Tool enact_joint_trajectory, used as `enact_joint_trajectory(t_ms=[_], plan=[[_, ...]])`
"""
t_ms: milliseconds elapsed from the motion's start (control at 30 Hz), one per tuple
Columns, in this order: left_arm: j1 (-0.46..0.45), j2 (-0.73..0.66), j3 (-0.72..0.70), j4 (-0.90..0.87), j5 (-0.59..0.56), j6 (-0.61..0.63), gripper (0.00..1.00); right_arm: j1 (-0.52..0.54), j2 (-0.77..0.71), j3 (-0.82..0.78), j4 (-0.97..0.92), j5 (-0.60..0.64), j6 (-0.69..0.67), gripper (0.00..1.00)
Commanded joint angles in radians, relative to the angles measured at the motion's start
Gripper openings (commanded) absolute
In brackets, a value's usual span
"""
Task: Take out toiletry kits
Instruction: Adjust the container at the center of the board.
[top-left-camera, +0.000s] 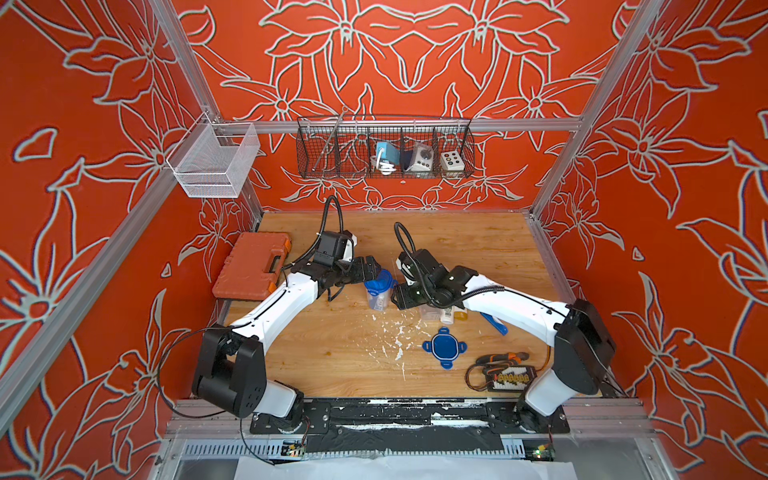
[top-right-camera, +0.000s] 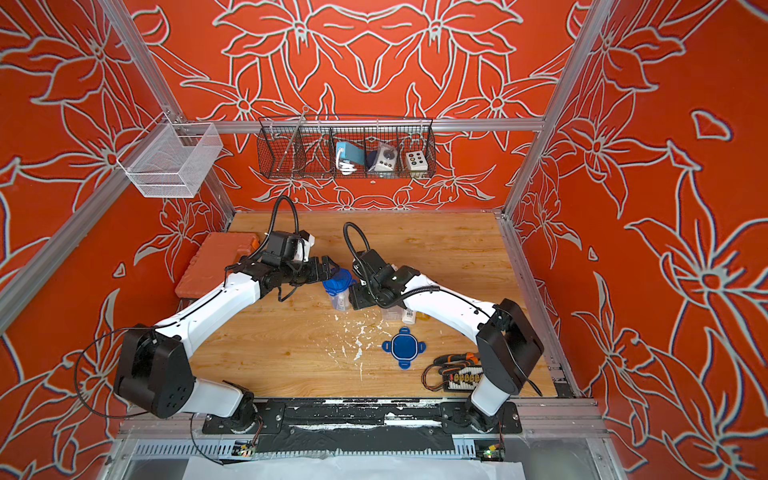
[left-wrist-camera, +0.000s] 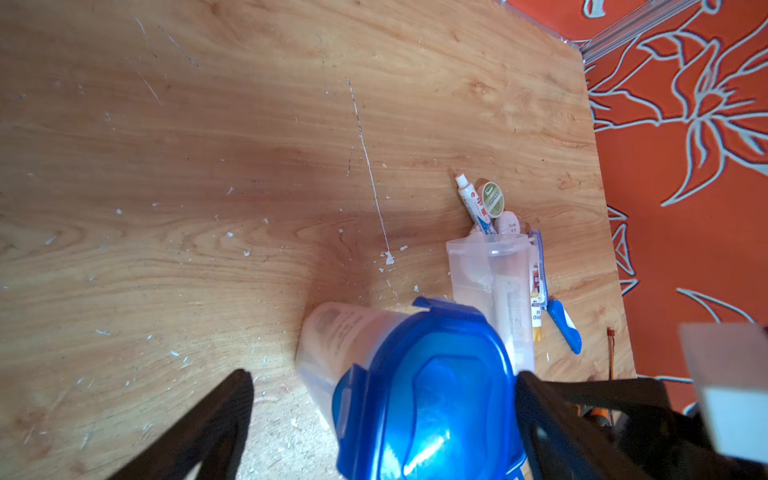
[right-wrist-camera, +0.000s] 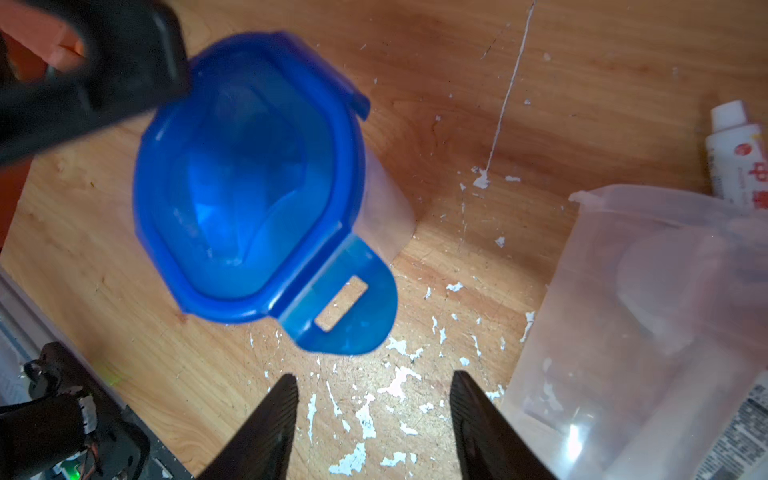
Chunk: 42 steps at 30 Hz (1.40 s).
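A clear tub with a blue lid (top-left-camera: 379, 286) (top-right-camera: 338, 286) stands mid-table; one lid tab (right-wrist-camera: 349, 307) is flipped out. My left gripper (left-wrist-camera: 384, 376) (top-left-camera: 372, 268) is open, straddling that lid: one finger is against its edge, the other well clear. A lidless clear tub (left-wrist-camera: 490, 282) (right-wrist-camera: 644, 332) lies on its side. Toiletry kit pieces lie around it: a small tube (left-wrist-camera: 471, 201), a green-and-white tin (left-wrist-camera: 492, 199), a white bottle (top-left-camera: 446, 316) and a blue toothbrush (left-wrist-camera: 563, 324). My right gripper (right-wrist-camera: 374, 386) (top-left-camera: 400, 298) is open and empty, between the two tubs.
A loose blue four-tabbed lid (top-left-camera: 444, 347) lies near the front. An orange tool case (top-left-camera: 251, 266) sits at the left edge. Pliers and a wired board (top-left-camera: 503, 370) lie at the front right. A wire basket (top-left-camera: 384, 145) hangs on the back wall. White flecks mark the wood.
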Motion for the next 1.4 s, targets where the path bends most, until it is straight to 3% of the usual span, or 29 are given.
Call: enact_joint_trajectory(t_ms=[0,233,833,1067,1367], plan=[[0.001,0.025,-0.013,-0.005,0.010,0.036,0.92,0.002,0.035,0.063,-0.067,0.092,-0.010,0.60],[0.001,0.034,-0.027,-0.013,-0.001,0.049,0.90,-0.020,0.050,0.106,-0.126,0.163,-0.010,0.58],[0.002,-0.027,-0.116,-0.027,0.059,0.028,0.87,-0.086,0.209,0.335,-0.151,0.083,-0.053,0.58],[0.001,-0.006,-0.053,-0.034,0.065,0.010,0.88,-0.100,0.272,0.426,-0.185,0.060,-0.074,0.57],[0.001,0.001,0.024,-0.063,0.071,0.015,0.92,-0.107,0.324,0.492,-0.171,-0.061,-0.131,0.55]])
